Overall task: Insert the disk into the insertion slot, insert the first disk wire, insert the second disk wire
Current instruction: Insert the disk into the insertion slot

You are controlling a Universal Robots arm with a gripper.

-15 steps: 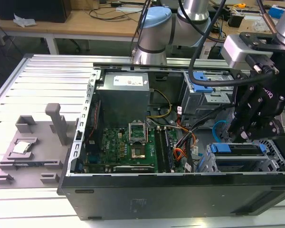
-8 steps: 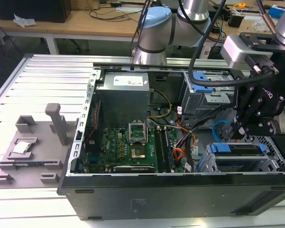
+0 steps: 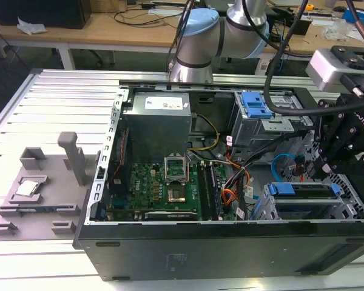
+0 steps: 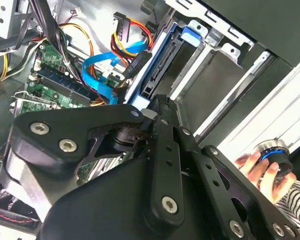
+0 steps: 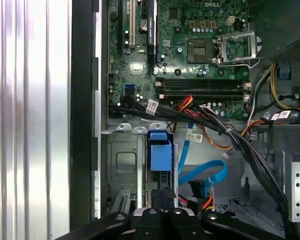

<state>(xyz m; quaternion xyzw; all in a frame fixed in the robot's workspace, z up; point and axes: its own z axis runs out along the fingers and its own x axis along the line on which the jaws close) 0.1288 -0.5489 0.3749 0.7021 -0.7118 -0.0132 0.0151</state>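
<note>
Blue-framed disk (image 5: 160, 154) sits in the insertion slot (image 5: 121, 165), directly ahead of the jaws; they are shut. Second wrist view adds a hand (image 4: 260, 167), well apart from them.

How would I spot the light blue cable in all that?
Look inside the open computer case, toward the grey drive cage at the exterior view's right. Next to it one glossy, flat, light blue cable curls in a loop, unlike the thin red-orange wires nearby.
</note>
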